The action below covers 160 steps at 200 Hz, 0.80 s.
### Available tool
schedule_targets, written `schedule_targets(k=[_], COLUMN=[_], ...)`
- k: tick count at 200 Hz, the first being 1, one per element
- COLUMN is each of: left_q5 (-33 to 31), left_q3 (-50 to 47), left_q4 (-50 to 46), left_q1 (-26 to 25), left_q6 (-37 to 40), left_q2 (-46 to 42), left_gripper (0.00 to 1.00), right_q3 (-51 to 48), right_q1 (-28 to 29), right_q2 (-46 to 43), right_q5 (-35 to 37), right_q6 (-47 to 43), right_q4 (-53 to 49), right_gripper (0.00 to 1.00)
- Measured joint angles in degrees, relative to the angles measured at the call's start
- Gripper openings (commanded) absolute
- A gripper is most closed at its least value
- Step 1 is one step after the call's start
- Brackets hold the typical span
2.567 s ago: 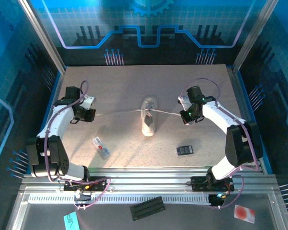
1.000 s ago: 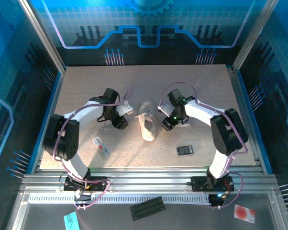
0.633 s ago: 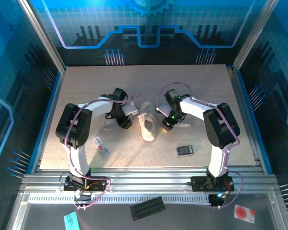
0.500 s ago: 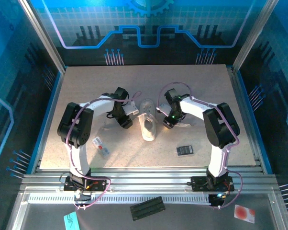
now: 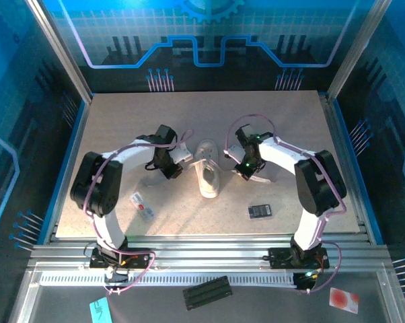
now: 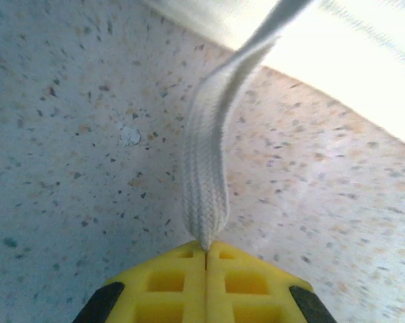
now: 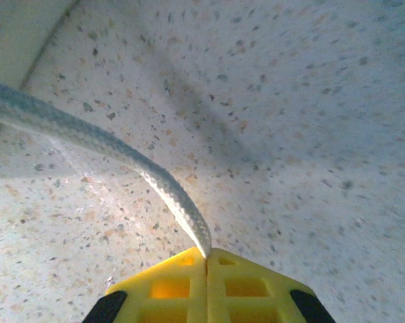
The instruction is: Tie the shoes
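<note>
Yellow fingers (image 6: 179, 272) of your left gripper (image 6: 206, 250) clamp a flat pale woven lace (image 6: 204, 168) right at their tips, and your right gripper (image 7: 207, 256) pinches the second pale lace (image 7: 122, 158) the same way. The small cream low-top sneaker (image 5: 208, 176) lies between both sets of fingers. Each hold looks thin. A sharp pull could slip a lace free or drag the light shoe.
</note>
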Motion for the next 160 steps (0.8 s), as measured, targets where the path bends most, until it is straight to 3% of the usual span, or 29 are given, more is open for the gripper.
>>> schedule_targets(k=[75, 129, 160], left_q5=[9.9, 13.7, 13.9], left_q3=[-5.2, -7.6, -11.5], left_q4=[11.9, 18.4, 17.4], left_q1=[0.8, 5.0, 9.3], left_q6=[-7.1, -12.5, -12.7], left_q2=[-18.7, -22.4, -23.2], left_gripper=[0.0, 0.0, 0.0], right_q3=[-3.8, -5.3, -6.1], right_q1=[-0.8, -8.6, -9.4], right_q2=[-9.9, -12.2, -12.4], right_q5=[-1.8, -2.0, -4.2], right_q6=[5.1, 11.8, 12.3], right_q4=[3.0, 3.2, 2.7], right_gripper=[0.0, 0.0, 0.0])
